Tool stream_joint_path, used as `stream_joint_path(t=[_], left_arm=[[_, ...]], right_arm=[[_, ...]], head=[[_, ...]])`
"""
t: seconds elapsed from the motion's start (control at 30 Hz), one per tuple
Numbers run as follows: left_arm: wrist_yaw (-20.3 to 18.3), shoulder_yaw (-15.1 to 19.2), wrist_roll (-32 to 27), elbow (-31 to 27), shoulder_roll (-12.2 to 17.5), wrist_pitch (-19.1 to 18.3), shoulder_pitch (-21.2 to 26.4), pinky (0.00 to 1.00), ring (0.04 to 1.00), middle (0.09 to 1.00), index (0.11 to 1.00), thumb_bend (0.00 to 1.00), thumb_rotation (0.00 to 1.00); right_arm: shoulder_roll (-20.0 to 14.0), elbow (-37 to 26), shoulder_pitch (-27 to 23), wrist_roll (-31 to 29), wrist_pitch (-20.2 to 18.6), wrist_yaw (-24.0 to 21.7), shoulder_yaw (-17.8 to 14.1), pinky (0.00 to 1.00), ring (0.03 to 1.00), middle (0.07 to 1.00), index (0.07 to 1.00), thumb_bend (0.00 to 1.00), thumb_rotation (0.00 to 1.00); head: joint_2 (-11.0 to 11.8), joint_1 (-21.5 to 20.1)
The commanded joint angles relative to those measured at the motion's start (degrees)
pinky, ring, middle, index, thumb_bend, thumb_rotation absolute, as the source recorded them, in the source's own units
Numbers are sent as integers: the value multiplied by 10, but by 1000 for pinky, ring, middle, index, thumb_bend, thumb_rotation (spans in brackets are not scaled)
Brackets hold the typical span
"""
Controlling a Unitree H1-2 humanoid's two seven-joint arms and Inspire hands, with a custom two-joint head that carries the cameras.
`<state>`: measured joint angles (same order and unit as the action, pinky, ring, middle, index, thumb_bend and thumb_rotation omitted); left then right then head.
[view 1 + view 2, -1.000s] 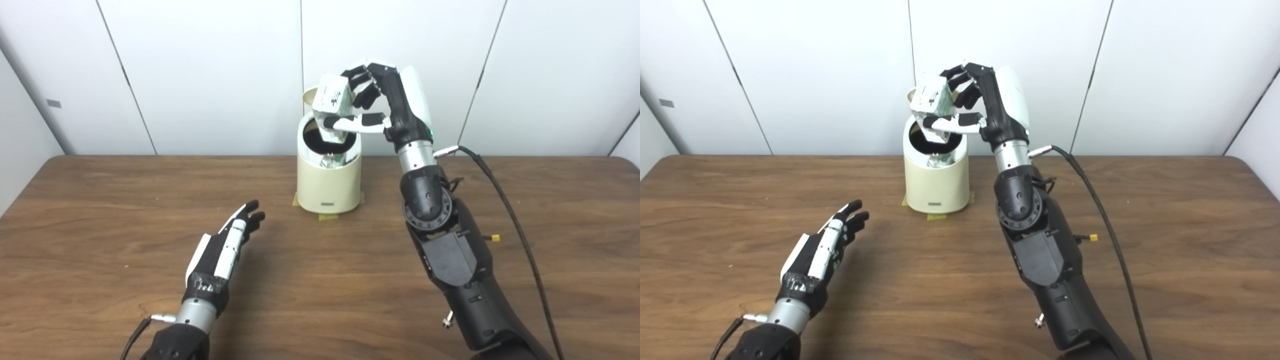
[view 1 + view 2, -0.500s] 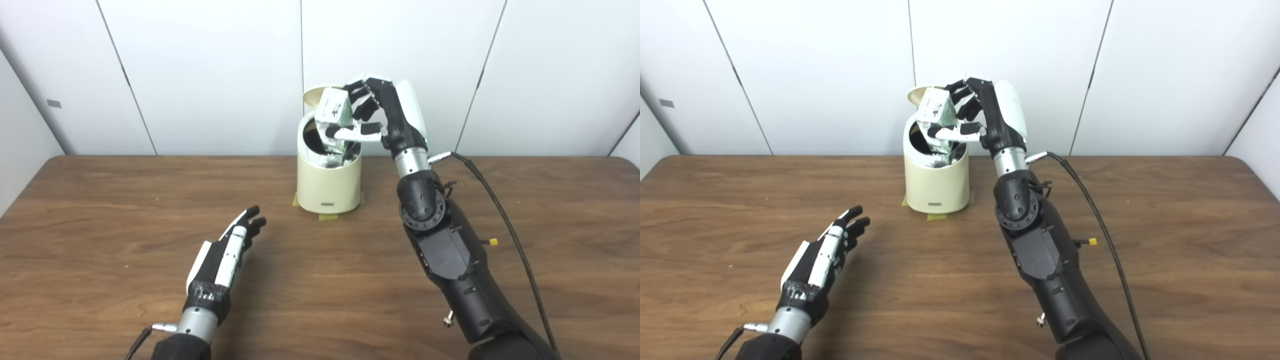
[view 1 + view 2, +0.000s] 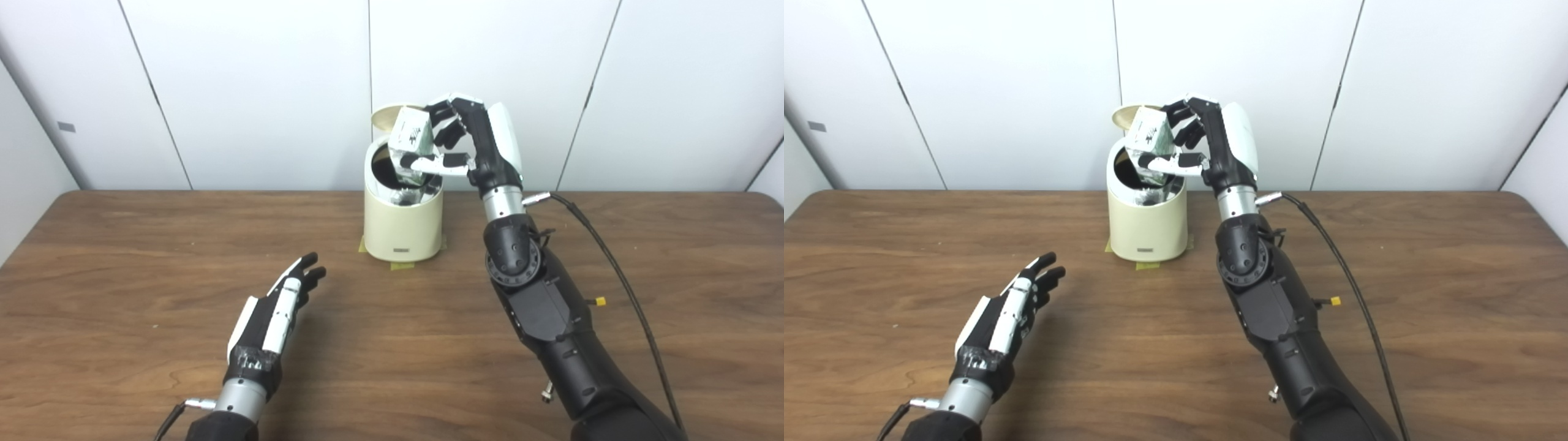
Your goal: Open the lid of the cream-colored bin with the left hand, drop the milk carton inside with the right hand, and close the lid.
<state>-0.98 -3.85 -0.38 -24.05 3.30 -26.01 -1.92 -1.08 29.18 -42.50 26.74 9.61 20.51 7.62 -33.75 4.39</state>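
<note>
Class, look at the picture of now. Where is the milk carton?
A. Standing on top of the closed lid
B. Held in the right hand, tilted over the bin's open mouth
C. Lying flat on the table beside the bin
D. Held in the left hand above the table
B: the right hand is shut on the milk carton, which tilts with its lower end in the open mouth of the cream-colored bin, while the lid stands up behind it.

The milk carton's (image 3: 411, 139) lower end dips out of sight inside the cream-colored bin (image 3: 402, 223), the print on it too small to read. The lid (image 3: 1127, 114) hides mostly behind it. Both forearms run off the bottom edge.
</note>
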Motion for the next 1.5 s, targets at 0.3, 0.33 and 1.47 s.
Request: stream_joint_path(t=[0.3, 0.33, 1.47], left_arm=[[-4, 1, 2, -17, -5, 28, 10, 984, 937, 884, 925, 391, 1000], [-3, 1, 3, -16, -6, 29, 10, 980, 932, 880, 917, 381, 1000], [-14, 13, 5, -18, 0, 13, 26, 999, 945, 887, 880, 255, 1000]], right_arm=[[-14, -27, -33, 12, -20, -18, 9, 554, 615, 631, 491, 524, 125], [-16, -33, -31, 16, -28, -25, 12, 592, 647, 647, 491, 525, 133], [-36, -158, 8, 14, -63, -49, 0, 378, 422, 498, 495, 528, 3]], head=[[-4, 0], [-4, -1], [-7, -12]])
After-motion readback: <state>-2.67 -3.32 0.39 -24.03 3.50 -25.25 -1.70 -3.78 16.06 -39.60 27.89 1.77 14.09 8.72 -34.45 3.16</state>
